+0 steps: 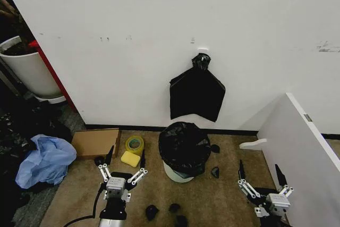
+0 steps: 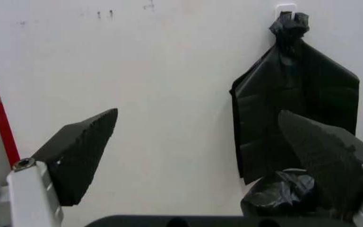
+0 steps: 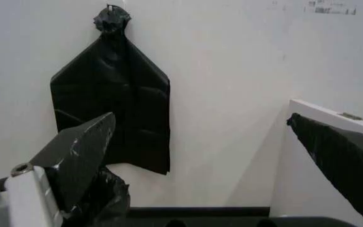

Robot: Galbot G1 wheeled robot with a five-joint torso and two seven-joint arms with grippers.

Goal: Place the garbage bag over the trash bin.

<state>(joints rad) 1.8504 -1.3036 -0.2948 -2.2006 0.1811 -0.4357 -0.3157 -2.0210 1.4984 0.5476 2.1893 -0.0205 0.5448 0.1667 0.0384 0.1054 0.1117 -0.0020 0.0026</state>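
Observation:
The garbage bag [image 1: 184, 144] is glossy black and wrinkled, and it drapes over the trash bin [image 1: 177, 174], a small white bucket on the floor by the wall. Only the bucket's lower wall shows beneath the bag. My left gripper [image 1: 126, 158] hovers high to the bin's left, open and empty. My right gripper [image 1: 260, 173] hovers high to the bin's right, also open and empty. The left wrist view shows the left gripper [image 2: 198, 112] with the garbage bag [image 2: 281, 194] beside one pad. In the right wrist view, the bag [image 3: 102, 201] sits behind one finger of the right gripper [image 3: 200, 116].
A flat black bag bundle [image 1: 196, 94] hangs from a wall hook above the bin. A cardboard piece [image 1: 95, 142], tape roll [image 1: 134, 143] and yellow sponge [image 1: 130, 158] lie left of the bin. A blue plastic heap [image 1: 47, 159] and white planter [image 1: 29, 67] are far left, a white panel [image 1: 297, 147] is right.

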